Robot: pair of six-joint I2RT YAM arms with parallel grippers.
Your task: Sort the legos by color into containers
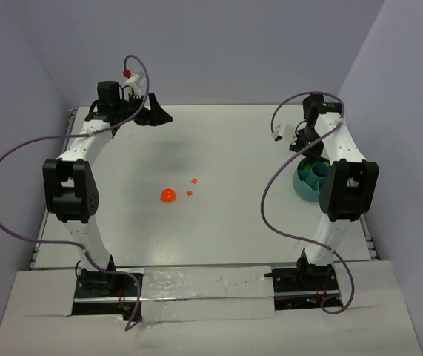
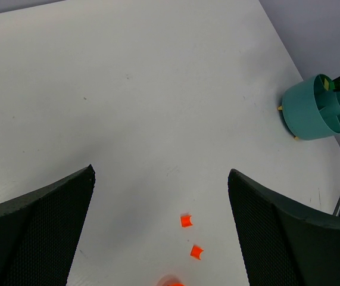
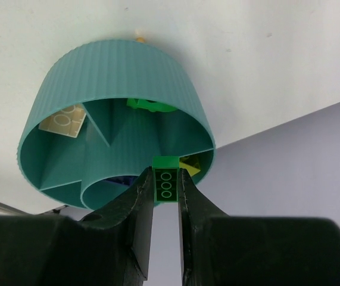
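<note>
Right gripper (image 3: 166, 193) narrow, pinching dark green brick (image 3: 165, 179) at rim of teal divided bowl (image 3: 98, 77), right side of white table (image 1: 233, 148). Bowl compartments hold tan piece (image 3: 68, 119), lime green piece (image 3: 149, 105), yellow piece (image 3: 189, 165). Left gripper (image 2: 161, 173) spread wide, empty, far left. Orange-red bits (image 2: 186, 220) mid-table — well apart from bowl.
</note>
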